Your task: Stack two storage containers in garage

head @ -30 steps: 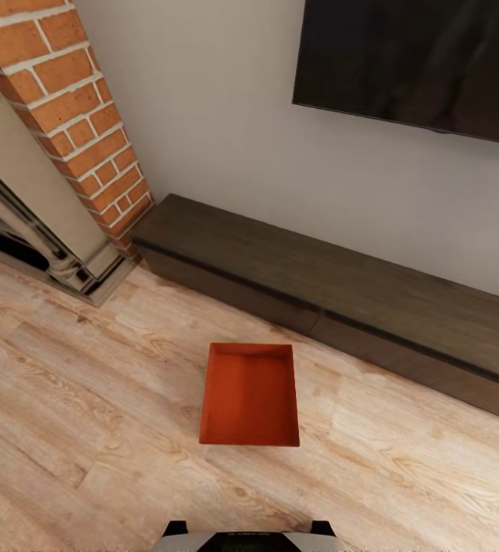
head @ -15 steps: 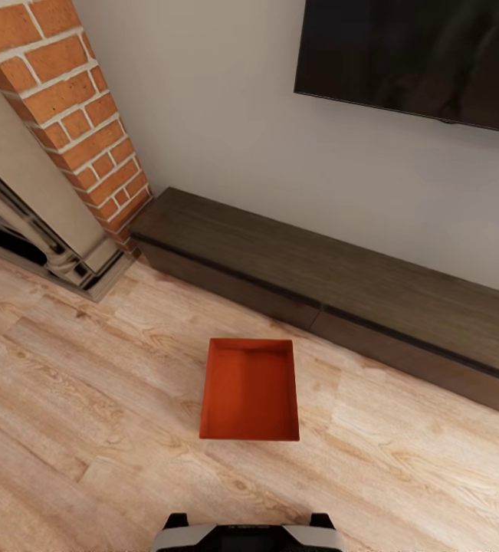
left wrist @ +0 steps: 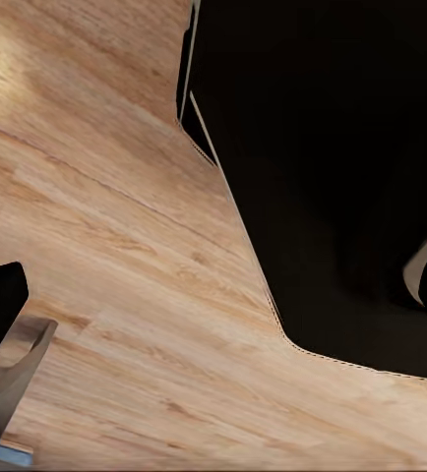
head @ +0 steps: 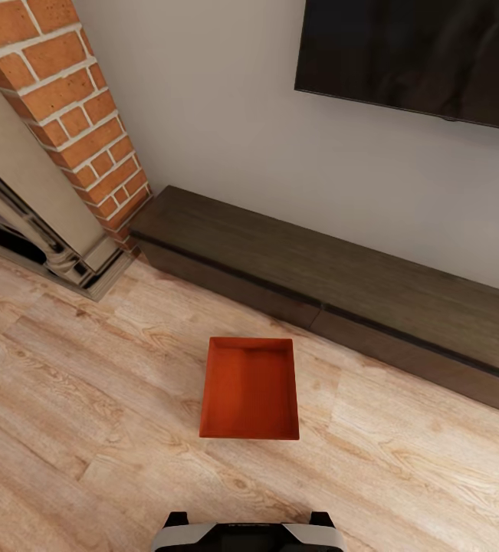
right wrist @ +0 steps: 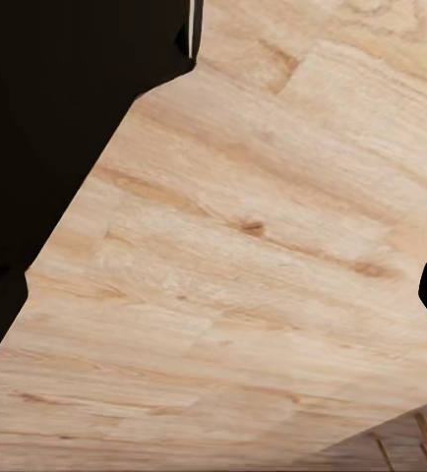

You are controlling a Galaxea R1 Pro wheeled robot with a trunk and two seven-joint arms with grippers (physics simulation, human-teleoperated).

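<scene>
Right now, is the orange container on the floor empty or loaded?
Empty: the head view looks straight into the storage container and shows its bare orange bottom.

The head camera tilts slightly, so the whole scene sits a little higher in view; the storage container (head: pixel 250 389) itself keeps its floor spot.

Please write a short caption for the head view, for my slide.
An orange-red open-topped storage bin stands on the light wood plank floor before a long dark-brown bench.
</scene>
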